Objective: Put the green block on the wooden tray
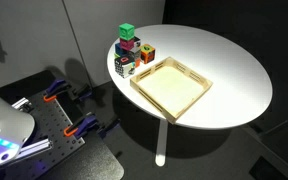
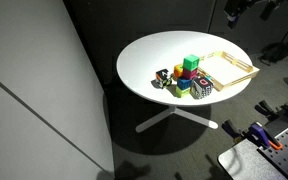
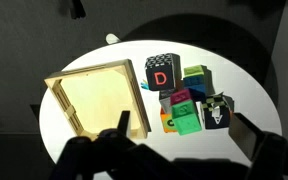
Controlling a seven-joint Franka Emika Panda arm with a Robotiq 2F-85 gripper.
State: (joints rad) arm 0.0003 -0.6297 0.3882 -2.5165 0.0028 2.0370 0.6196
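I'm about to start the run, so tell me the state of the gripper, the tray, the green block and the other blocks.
Gripper: open, empty, above the table.
Tray: empty, lying flat on the table.
Other blocks: clustered beside the tray, none on it.
Green block: stacked on top of them, not on the tray.

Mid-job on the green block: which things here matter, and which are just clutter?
For the job: green block, on top of the stack; wooden tray.
Lying about: pink cube; red D block; black-and-white patterned cube.
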